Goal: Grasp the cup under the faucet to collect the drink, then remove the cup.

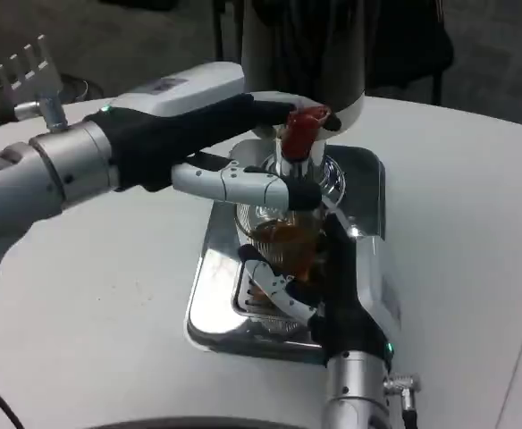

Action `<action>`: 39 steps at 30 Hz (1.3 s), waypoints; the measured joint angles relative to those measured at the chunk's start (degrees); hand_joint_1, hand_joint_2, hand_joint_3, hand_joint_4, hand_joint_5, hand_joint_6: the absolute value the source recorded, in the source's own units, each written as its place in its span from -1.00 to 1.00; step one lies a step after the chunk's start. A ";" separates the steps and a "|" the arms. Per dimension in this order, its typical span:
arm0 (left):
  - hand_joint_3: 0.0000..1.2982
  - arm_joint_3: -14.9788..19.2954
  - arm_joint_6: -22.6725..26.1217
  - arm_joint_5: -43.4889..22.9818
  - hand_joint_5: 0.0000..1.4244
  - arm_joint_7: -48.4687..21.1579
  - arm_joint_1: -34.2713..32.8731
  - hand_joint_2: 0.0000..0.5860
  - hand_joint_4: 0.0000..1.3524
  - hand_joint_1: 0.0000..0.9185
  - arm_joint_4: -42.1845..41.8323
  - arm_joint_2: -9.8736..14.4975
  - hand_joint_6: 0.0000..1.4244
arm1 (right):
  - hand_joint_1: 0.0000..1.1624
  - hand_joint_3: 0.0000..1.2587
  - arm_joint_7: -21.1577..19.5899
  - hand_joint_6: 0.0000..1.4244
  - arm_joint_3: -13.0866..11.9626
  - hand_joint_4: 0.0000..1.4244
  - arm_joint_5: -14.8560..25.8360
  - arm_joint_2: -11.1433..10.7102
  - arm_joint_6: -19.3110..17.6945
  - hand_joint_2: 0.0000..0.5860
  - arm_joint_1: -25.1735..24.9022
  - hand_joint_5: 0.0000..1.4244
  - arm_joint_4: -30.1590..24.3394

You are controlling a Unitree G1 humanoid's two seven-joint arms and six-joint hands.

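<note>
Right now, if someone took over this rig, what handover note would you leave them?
Left hand: reaching across to the red faucet lever, fingers on or around it.
Right hand: grips the glass cup from its right side.
Cup: under the faucet, over the steel drip tray, holding some amber drink.
Done: cup grasped, placed, partly filled.
Left: finish filling, shut off the faucet, take the cup away.

We see a big white table (pixel 109 295). A shiny metal tray (pixel 209 304) sits on it, near the middle. Far back, past the table, we see a gray floor (pixel 493 54) and dark chair legs (pixel 437 85) on the right.
</note>
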 measured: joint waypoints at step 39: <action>-0.63 19.12 1.35 -15.16 -0.58 8.35 15.79 -0.82 -0.69 -1.00 -13.20 -3.53 -0.42 | 0.24 -0.01 -9.99 -0.28 -0.08 0.02 3.71 -0.14 -3.58 -0.10 -1.14 0.13 3.01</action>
